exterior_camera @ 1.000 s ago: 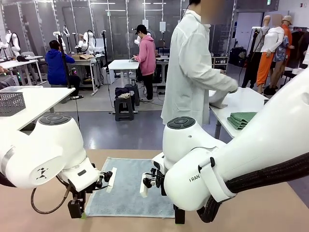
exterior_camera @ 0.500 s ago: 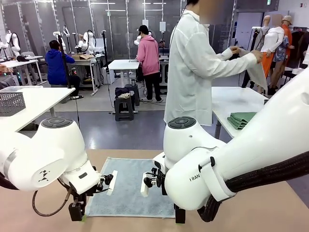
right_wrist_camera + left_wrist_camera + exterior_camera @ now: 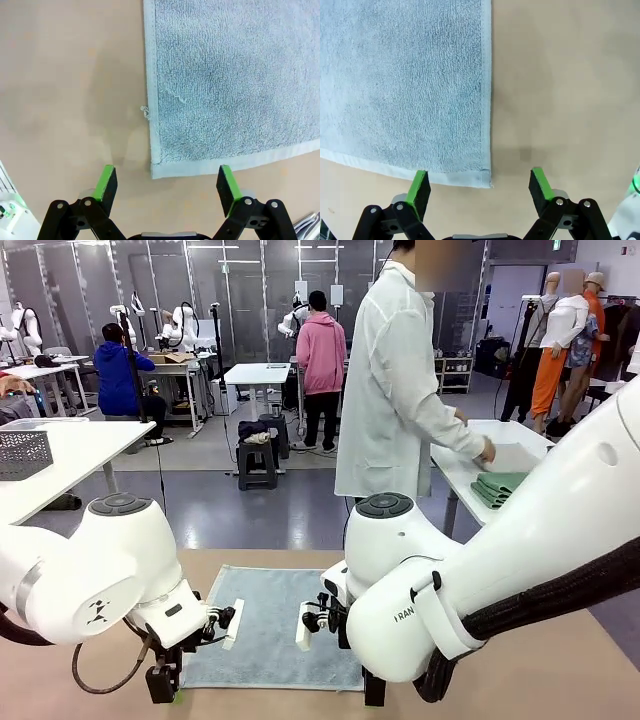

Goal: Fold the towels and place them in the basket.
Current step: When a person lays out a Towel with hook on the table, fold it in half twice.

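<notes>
The left tool [image 3: 479, 182] stands wide open over the near left corner of the towel [image 3: 405, 85]. That corner lies between its green pads [image 3: 419, 186], with the hem running under the left-hand pad. The right tool [image 3: 166, 177], equally wide, stands over the near right corner, which also sits between its pads. The towel lies on the tan surface [image 3: 570, 75] between the two arms.

The basket [image 3: 22, 452] stands on a white surface far left, well apart; its inside cannot be seen.

The towel is pale blue-grey terry, spread flat and unfolded, with stitched hems. A loose thread [image 3: 145, 111] curls off one edge. Green cloths [image 3: 500, 487] lie folded far right.
</notes>
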Available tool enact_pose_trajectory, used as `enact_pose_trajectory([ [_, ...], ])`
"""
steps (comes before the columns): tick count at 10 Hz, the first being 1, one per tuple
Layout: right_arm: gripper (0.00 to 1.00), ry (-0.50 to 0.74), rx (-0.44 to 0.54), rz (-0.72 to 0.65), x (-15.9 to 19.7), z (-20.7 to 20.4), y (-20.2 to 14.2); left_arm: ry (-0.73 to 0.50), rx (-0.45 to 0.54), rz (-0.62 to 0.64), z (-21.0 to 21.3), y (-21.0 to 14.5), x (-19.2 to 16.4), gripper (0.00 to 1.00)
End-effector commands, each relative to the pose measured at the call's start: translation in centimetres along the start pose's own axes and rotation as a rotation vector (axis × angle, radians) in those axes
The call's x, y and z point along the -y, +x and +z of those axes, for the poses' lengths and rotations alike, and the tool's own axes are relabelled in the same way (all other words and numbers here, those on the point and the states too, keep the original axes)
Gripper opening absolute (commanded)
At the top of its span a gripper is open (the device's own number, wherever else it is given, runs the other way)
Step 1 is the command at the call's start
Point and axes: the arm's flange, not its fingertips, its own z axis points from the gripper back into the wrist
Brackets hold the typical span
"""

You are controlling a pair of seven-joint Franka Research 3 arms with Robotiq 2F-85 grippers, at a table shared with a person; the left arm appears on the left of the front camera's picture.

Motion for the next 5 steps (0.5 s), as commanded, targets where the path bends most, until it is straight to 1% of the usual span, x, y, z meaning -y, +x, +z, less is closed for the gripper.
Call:
enact_pose_trajectory([
  [1,1.0,0.005,0.024,0.015,0.23,-0.52,-0.54,-0.001,0.042,-0.018,-0.18,-0.47,0.1,1.0],
  [2,1.0,0.008,0.032,0.016,0.25,-0.66,-0.69,-0.002,0.043,-0.024,-0.28,-0.48,0.1,1.0],
  [3,0.8,0.004,0.031,0.018,0.4,-0.77,-0.78,0.004,0.038,-0.031,-0.41,-0.4,-0.04,0.81],
  [4,0.85,0.011,0.033,0.009,0.49,-0.85,-0.85,0.003,0.044,-0.026,-0.51,-0.41,-0.11,0.82],
  [5,0.85,0.018,0.029,0.003,0.54,-0.91,-0.86,-0.002,0.041,-0.02,-0.59,-0.46,-0.15,0.82],
])
